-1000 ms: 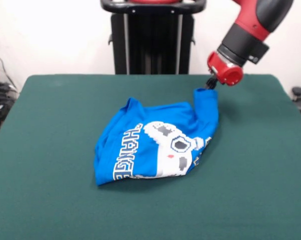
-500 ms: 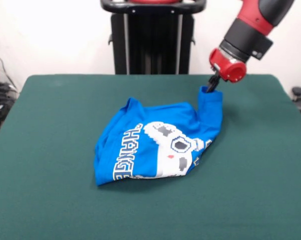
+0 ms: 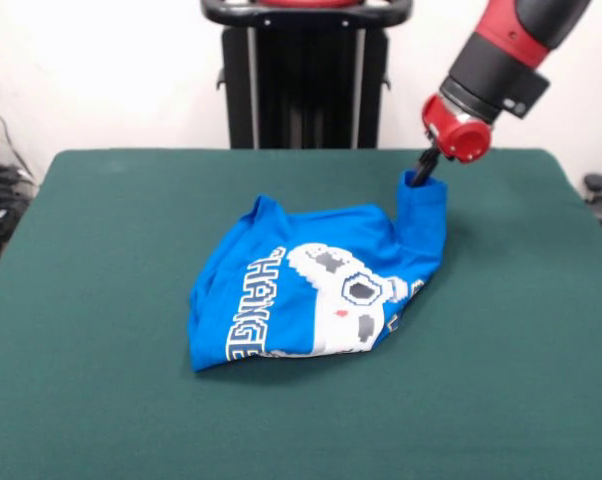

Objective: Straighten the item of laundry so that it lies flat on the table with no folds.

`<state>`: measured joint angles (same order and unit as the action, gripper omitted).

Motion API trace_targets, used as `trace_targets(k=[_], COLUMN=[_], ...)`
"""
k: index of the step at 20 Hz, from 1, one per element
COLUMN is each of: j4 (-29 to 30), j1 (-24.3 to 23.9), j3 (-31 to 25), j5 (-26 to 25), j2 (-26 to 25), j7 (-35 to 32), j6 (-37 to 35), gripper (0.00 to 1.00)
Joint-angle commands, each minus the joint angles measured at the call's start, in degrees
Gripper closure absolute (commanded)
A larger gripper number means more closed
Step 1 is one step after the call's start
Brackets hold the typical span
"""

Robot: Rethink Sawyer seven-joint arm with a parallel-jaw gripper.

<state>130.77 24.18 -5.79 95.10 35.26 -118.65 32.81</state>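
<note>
**Currently lifting one edge of a soft, light shirt**

Presently the gripper [image 3: 421, 172] is pinching a raised peak of the shirt [image 3: 311, 295], which is lying bunched near the middle of the table [image 3: 101, 400]. The cloth is sagging limply below the grip, so it is probably handling as light and floppy. Hems and corners are likely offering the best hold.

Gripper [image 3: 422, 170] pinching T-shirt [image 3: 311, 295] sleeve aloft

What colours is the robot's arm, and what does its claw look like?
The arm is red with black sections, thick and round like a tube, ending in a red cap. The claw below it is small, black and thin.
</note>
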Motion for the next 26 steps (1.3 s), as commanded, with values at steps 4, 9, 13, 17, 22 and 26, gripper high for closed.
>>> trace_targets(k=[4, 9, 13, 17, 22, 26], j4=[-1.87, -0.18, 1.38, 3.88, 6.01, 6.85], j1=[-0.82, -3.31, -5.53, -8.83, -13.12, -15.27], j3=[-10.79, -16.08, -18.53, -23.49, -31.9, -35.47], j5=[9.53, 14.82, 15.89, 20.37, 30.35, 32.97], j2=[0.78, 3.54, 6.33, 9.98, 15.15, 16.5], j7=[-3.29, 1.66, 4.64, 9.22, 16.3, 18.23], j6=[0.66, 0.88, -0.36, 0.14, 4.42, 5.86], gripper=[1.0, 1.0, 1.0, 1.0, 1.0, 1.0])
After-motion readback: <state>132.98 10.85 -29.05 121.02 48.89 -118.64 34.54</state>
